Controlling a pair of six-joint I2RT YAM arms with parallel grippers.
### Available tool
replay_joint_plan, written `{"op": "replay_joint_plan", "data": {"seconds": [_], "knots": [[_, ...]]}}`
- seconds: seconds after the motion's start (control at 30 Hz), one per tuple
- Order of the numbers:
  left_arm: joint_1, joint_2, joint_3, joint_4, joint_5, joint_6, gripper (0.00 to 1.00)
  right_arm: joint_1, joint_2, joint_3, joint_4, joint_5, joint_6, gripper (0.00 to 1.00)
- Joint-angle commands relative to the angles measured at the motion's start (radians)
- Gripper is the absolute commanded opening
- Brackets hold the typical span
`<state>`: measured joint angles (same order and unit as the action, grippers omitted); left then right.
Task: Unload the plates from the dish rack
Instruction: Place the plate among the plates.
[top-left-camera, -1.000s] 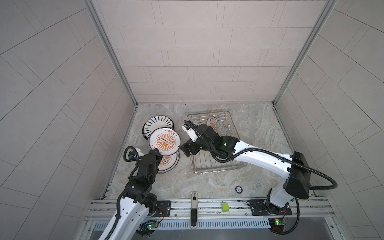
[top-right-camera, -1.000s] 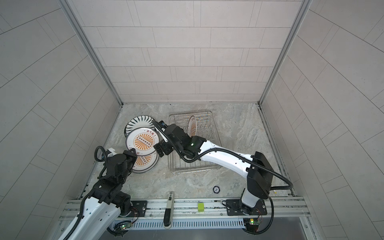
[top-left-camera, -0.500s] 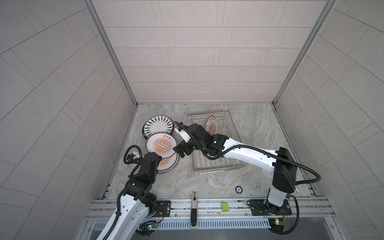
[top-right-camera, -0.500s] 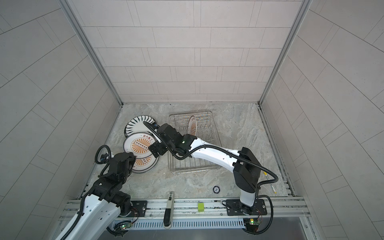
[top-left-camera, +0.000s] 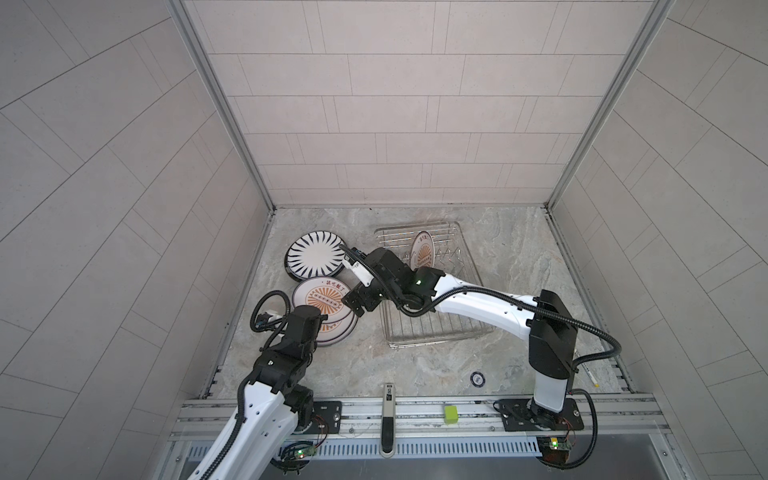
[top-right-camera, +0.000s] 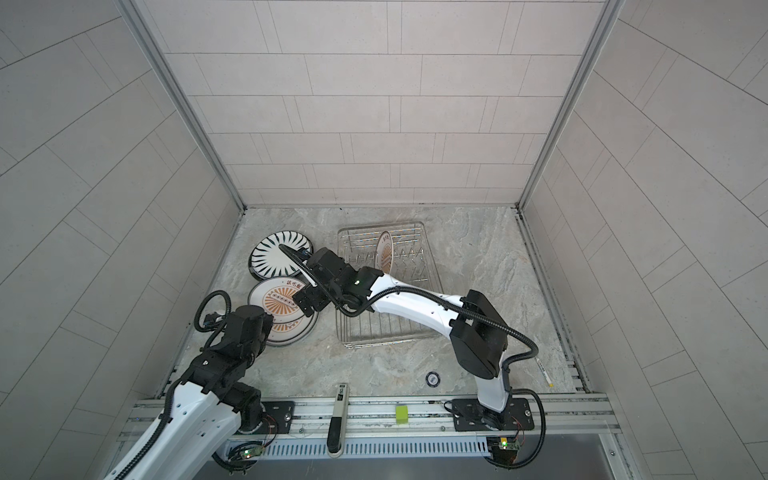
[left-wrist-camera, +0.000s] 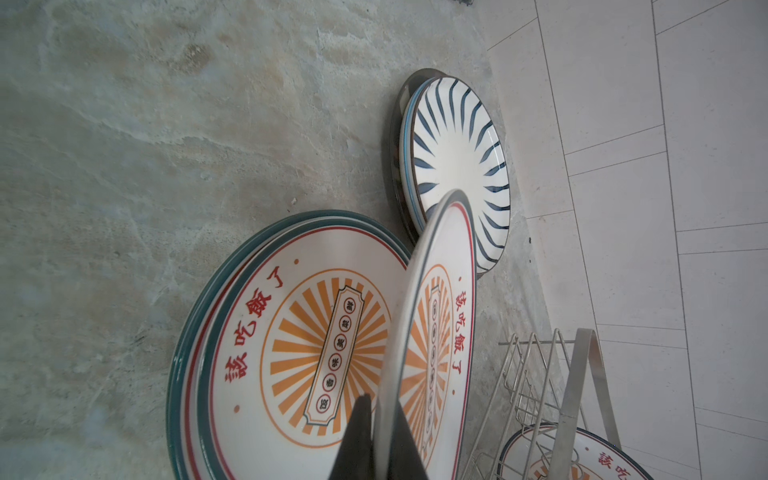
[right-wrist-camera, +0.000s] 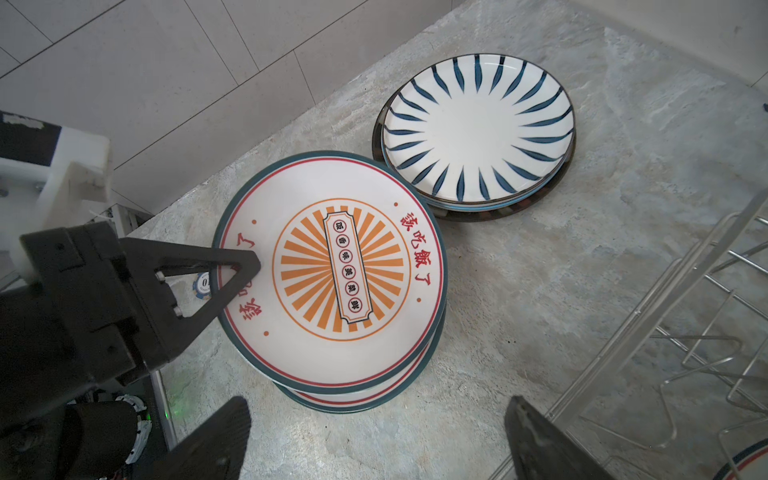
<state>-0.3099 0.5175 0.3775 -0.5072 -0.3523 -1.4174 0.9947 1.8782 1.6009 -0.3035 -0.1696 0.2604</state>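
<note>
Nearest to my base: my left gripper (left-wrist-camera: 380, 438) is clamped tight on the rim of a sunburst plate (right-wrist-camera: 340, 270), one finger over the rim and one under it. The plate sits above the sunburst stack (left-wrist-camera: 249, 332), offset from it. Whether it rests on the stack, I cannot tell.

Just beyond: my right gripper (right-wrist-camera: 376, 436) hangs over the table (top-left-camera: 415, 365) beside that stack, between the stack and the dish rack (top-left-camera: 432, 332). Its jaws stand wide apart with nothing between them and nothing touching them.

Farther left: the striped plates (top-left-camera: 315, 259) lie flat in their own pile, touching or almost touching the sunburst stack.

Farthest: one upright plate (top-left-camera: 422, 257) stands on edge among the prongs at the far end of the rack, the only plate I see in it.

Relation that matters: the upright plate lies to the right of my right gripper and farther from my base. Its rim points up and its face is turned toward the left side. The right arm, already reaching across the rack, is the nearer one.

Judgement: the left sets its plate down, and the right goes for the upright plate's top rim, jaws straddling its thickness. The neighbouring prongs leave little room for a finger.
</note>
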Motion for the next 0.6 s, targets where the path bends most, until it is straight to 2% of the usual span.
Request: {"op": "replay_joint_plan", "data": {"seconds": [0.0,0.57], "knots": [[0.005,-0.011,0.016,-0.007,-0.032,-0.039,0.0,0.0,0.022,0.033,-0.022,0.001,-0.013,0.97],[0.005,0.039,-0.052,0.063,0.026,-0.092,0.0,-0.016,0.032,0.03,-0.025,0.01,-0.006,0.96]]}}
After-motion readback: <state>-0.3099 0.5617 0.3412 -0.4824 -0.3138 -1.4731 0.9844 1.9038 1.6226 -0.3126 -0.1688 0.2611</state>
